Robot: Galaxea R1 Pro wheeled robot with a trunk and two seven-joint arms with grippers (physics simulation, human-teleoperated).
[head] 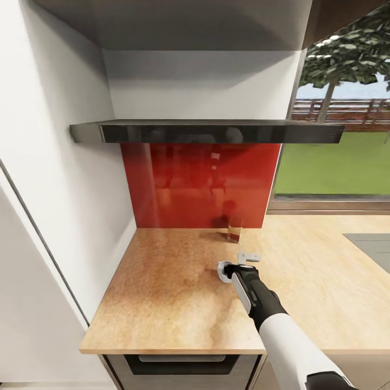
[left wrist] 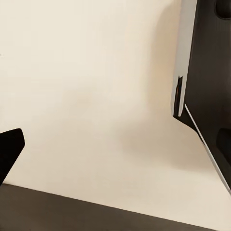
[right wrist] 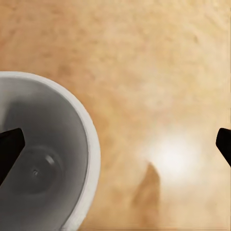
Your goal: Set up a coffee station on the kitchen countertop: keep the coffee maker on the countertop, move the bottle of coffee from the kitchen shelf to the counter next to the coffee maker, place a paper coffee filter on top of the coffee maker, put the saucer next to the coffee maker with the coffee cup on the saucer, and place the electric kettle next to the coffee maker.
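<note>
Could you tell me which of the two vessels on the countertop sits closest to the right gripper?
The white cup, right beside the right gripper; its rim shows close in the right wrist view. The glass jar stands farther back by the red backsplash.

A speckled light-wood surface (head: 162, 281) meets a glossy red backsplash (head: 200, 184) under a dark flat shelf (head: 206, 131), beside a window (head: 336, 135) onto green lawn.

The robot's right arm (head: 281, 330) reaches forward from the lower right, white upper section leading to a black wrist, angled downward; the right gripper (head: 234, 265) points down, its two dark fingertips (right wrist: 10, 147) spread wide apart, jaws parted; one dark fingertip (left wrist: 9, 149) of the left gripper shows at its wrist camera's edge.
</note>
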